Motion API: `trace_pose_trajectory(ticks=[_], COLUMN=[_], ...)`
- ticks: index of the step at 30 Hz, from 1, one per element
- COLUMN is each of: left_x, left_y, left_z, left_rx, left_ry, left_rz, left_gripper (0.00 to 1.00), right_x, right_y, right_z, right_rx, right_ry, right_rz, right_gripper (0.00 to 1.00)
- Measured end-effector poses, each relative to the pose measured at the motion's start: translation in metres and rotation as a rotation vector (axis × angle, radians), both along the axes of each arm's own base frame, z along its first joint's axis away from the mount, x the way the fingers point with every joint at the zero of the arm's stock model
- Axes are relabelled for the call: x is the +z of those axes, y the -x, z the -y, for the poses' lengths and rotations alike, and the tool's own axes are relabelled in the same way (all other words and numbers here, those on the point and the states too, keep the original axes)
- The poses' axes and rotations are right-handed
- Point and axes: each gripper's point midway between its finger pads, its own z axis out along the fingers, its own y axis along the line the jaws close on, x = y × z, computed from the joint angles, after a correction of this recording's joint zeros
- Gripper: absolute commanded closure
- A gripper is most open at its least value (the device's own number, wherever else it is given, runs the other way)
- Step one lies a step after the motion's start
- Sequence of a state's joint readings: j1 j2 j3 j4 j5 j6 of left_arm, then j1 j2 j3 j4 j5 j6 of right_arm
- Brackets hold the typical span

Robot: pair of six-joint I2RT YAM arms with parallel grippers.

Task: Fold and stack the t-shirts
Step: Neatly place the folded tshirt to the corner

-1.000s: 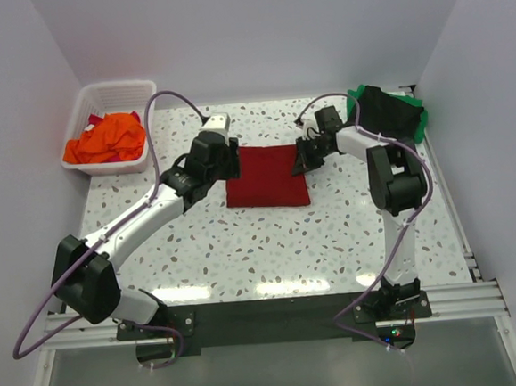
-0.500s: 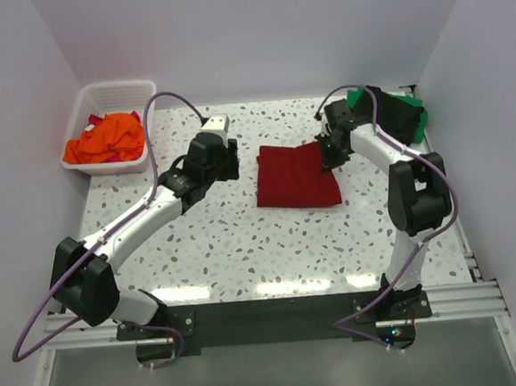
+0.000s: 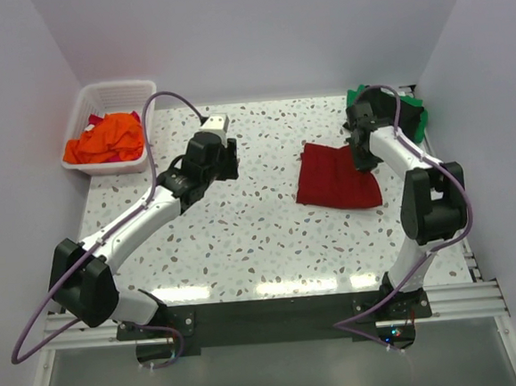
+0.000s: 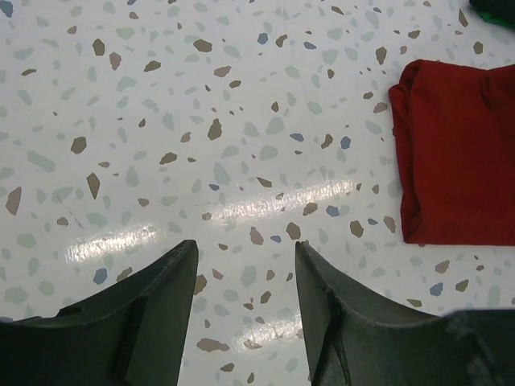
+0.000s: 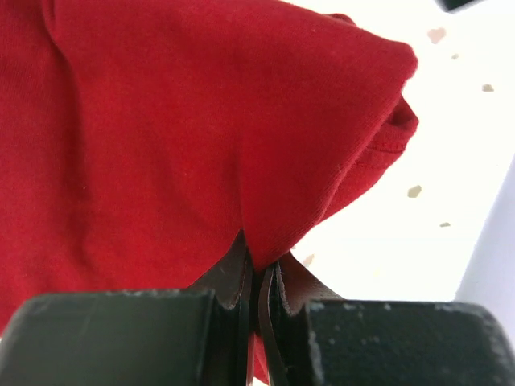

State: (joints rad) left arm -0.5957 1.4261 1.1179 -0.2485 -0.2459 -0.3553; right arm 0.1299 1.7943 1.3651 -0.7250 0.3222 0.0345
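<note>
The dark red shirt (image 3: 337, 176) lies folded into a rough rectangle on the table (image 3: 244, 239). It spreads from the right fingers (image 5: 259, 277) toward the left and toward the near edge. These fingers are pressed together on a fold of its cloth at the far right corner. In the right wrist view the cloth rises into the pinch like a small tent, and a hemmed edge hangs beside it. The left edge of the shirt is a thick, rounded fold. Its near edge is straight and lies flat.

The left fingers (image 4: 245, 249) are spread, with nothing between them, and below them there is only bare table. The shirt is well apart from them, on their right. A wide strip of free table lies between the left fingers and the shirt, and more free table lies on the near side of both.

Just behind the right fingers, in the far right corner, a black shirt (image 3: 381, 105) lies on a green shirt (image 3: 420, 118), close to the side wall (image 3: 492, 94). Far to the left of the left fingers a white basket (image 3: 115, 86) stands against the left wall and holds an orange shirt (image 3: 106, 140).

The table is white with small grey and brown specks, and it is glossy, so lamp reflections show on it. Plain white walls close it on three sides.
</note>
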Motion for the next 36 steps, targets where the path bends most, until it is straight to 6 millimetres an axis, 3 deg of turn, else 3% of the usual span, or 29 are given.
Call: trace_pose_trajectory(ticks=[11,21,28,36], left_x=[0.01,0.009,0.009,0.006], left_y=[0.002,0.001,0.001,0.0], left_z=[-0.001,-0.003,-0.004,-0.004], left_rx=[0.001,0.004,0.006,0.007], left_ry=[0.012,0.011,0.011,0.006], left_rz=[0.02,0.018,0.018,0.01], left_gripper=[0.43,0.43,0.43,0.43], right_x=[0.02,0.039,0.041,0.032], right_y=[0.01,0.016,0.024,0.024], right_z=[0.072,0.117,0.151,0.173], right_rx=[-0.142,-0.252,-0.342,-0.394], right_ry=[0.189,0.405,0.483,0.494], right_rz=[0.018,0.036,0.02,0.001], right_gripper=[1.0,1.0,1.0,1.0])
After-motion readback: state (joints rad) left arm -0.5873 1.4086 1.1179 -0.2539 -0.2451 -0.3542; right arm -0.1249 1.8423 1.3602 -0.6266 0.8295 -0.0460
